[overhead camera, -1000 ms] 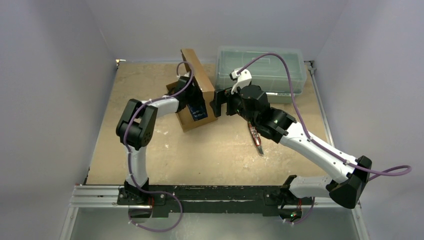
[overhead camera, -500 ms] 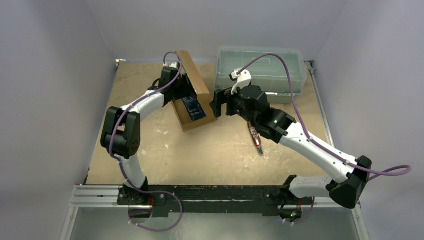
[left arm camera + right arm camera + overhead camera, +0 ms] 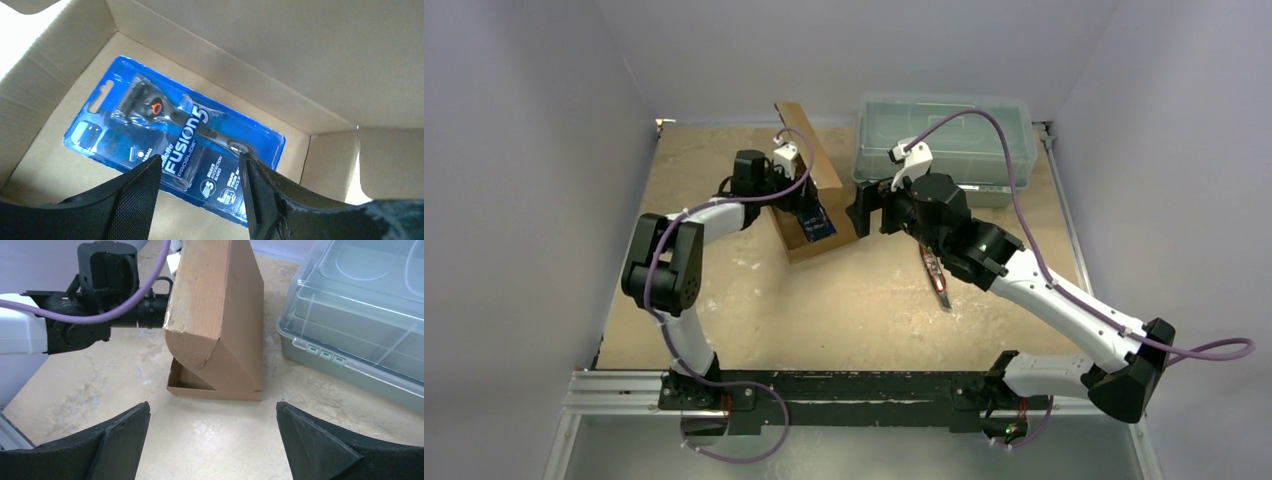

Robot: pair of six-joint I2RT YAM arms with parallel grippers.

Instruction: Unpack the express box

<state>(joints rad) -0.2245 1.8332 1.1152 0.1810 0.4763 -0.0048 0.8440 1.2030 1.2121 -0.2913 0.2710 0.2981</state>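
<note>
The express box (image 3: 796, 236) is brown cardboard and stands open on the table, its flap lid (image 3: 814, 160) raised. A blue razor blister pack (image 3: 816, 222) lies flat on its floor. In the left wrist view the pack (image 3: 170, 145) covers part of the box bottom (image 3: 45, 170). My left gripper (image 3: 200, 172) is open and empty, hovering just above the pack's near end. It reaches in from the box's left side in the top view (image 3: 796, 200). My right gripper (image 3: 859, 207) is open and empty beside the box's right side. In its own view the right gripper (image 3: 212, 412) faces the box (image 3: 220, 325) from a short distance.
A translucent grey-green lidded plastic bin (image 3: 944, 135) stands right of the box at the back, and shows in the right wrist view (image 3: 360, 315). A slim red and white item (image 3: 937, 280) lies on the table under my right arm. My left arm (image 3: 95, 305) is left of the box.
My left arm has swung its elbow left and drawn its wrist back to the box's left side, fingers still pointing in. The lid stays raised. My right gripper has barely moved.
</note>
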